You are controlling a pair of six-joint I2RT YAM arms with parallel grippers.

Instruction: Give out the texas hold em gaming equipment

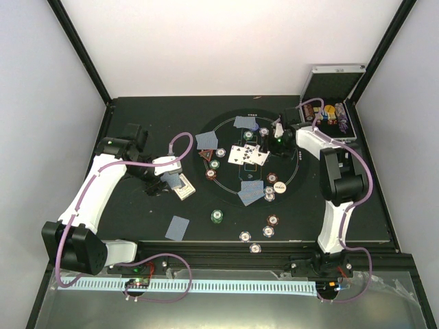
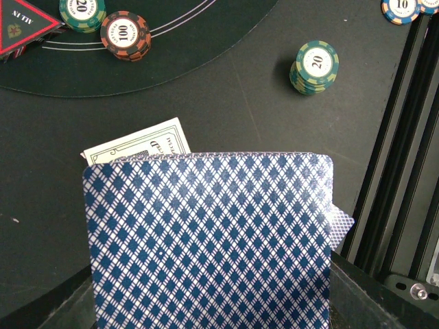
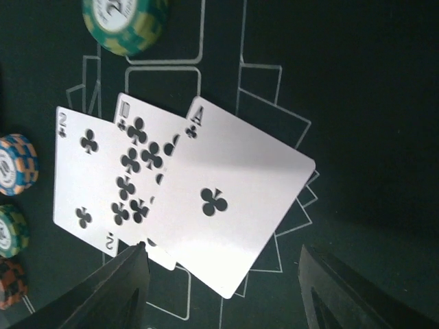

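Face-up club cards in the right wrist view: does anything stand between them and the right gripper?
Nothing visible. The right gripper hangs open over the three fanned cards; the chips lie off to the side.

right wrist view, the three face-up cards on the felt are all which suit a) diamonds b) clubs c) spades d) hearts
b, the two, the middle card and the ace all show black club pips.
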